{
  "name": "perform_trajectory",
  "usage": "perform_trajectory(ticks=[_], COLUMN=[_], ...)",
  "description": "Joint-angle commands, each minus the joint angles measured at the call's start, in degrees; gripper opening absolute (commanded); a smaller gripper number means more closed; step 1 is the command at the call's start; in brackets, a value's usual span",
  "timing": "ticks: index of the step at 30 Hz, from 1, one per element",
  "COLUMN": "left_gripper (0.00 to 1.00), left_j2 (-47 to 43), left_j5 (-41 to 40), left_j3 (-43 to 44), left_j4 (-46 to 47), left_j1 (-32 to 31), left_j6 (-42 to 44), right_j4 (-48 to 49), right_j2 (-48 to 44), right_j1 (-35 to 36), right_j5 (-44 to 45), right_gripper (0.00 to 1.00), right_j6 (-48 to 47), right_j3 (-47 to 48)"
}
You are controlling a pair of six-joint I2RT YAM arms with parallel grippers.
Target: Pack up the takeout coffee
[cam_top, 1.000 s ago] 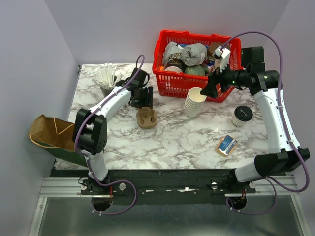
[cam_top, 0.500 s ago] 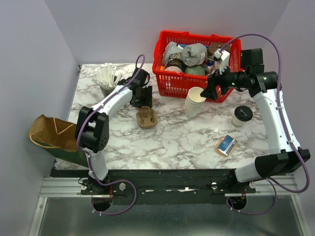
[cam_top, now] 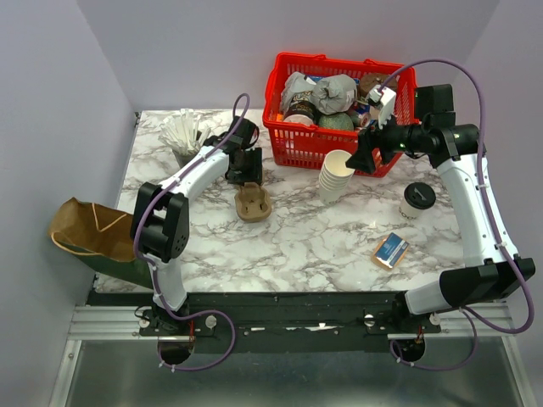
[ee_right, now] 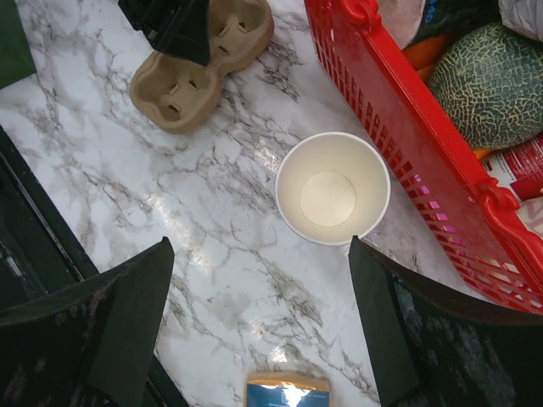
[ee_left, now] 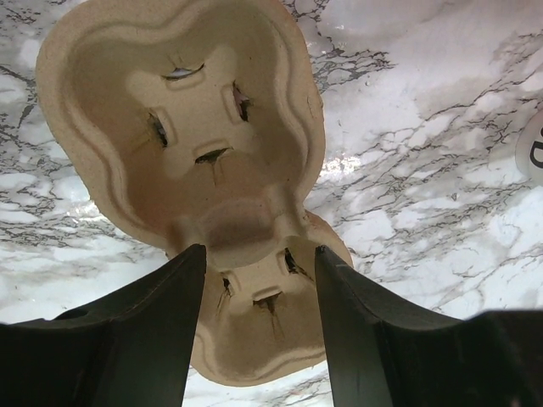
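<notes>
Across the table [cam_top: 297,246] [ee_right: 229,254] — white marble veined in grey, glossy enough to throw back the lamps; pale lilac walls [cam_top: 51,85] at 9, 12 and 3 o'clock. At 12 o'clock, a red basket [cam_top: 293,144] [ee_right: 407,110] heaped with groceries; just at its 6, a stack of paper cups [cam_top: 337,175] [ee_right: 333,188], the top one bare inside. At 9 o'clock of centre, the pulp cup carrier [cam_top: 253,203] [ee_left: 182,127] [ee_right: 199,59], flat on the marble; left gripper [cam_top: 248,181] [ee_left: 259,254] over its waist, fingers apart on either side, contact impossible to tell. Right gripper [cam_top: 361,157] [ee_right: 259,246] spread wide above the cup stack, clear of it. At 3 o'clock, upright, a lidded coffee cup [cam_top: 418,199]; at 4, a blue packet [cam_top: 390,250] [ee_right: 287,392] — print too small to read. White stirrers [cam_top: 182,136] at 10; off the 8 o'clock edge, an open green paper bag [cam_top: 85,227], brown inside. No legible lettering on the carrier.
</notes>
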Motion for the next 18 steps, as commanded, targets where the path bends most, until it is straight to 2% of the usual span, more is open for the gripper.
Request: perform_trajectory(ticks=[1,18], left_gripper=[0.62,0.59], left_j2=[1.40,2.27], left_j5=[-1.80,-2.50], left_j3=[1.14,1.93], left_j4=[-1.37,-1.63], left_j1=[-0.42,-0.51], left_j6=[-0.83,-1.27], right_j4=[0.74,1.00], right_j2=[-0.78,-0.43], right_j1=[0.21,0.21], right_j5=[0.80,1.06], right_gripper=[0.92,0.92], right_j6=[-0.75,-0.75], right_j3=[-0.32,-0.23])
